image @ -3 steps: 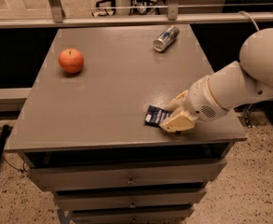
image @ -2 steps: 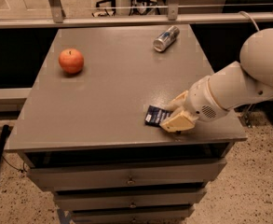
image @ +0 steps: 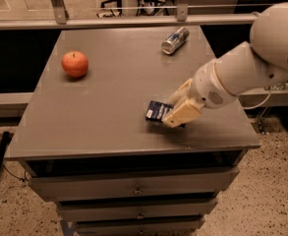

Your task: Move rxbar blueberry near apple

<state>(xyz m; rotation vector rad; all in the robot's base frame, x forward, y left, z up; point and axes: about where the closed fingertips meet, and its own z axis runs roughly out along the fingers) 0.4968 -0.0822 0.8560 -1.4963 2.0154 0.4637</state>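
Note:
The rxbar blueberry (image: pixel 157 110), a flat dark navy wrapper with white text, is at the table's front right, its right end between my cream-coloured fingers. My gripper (image: pixel 177 114) reaches in from the right on a white arm and is shut on the bar, holding it at or just above the table top. The apple (image: pixel 75 64), round and red-orange, rests on the table's left side, far to the left of and behind the bar.
A silver-and-blue drink can (image: pixel 175 40) lies on its side at the back right of the grey table (image: pixel 109 107). Drawers sit under the table's front edge. A rail runs behind the table. The floor lies to the right.
The gripper with the bar has shifted slightly left and away from the front edge. The apple and can have not moved.

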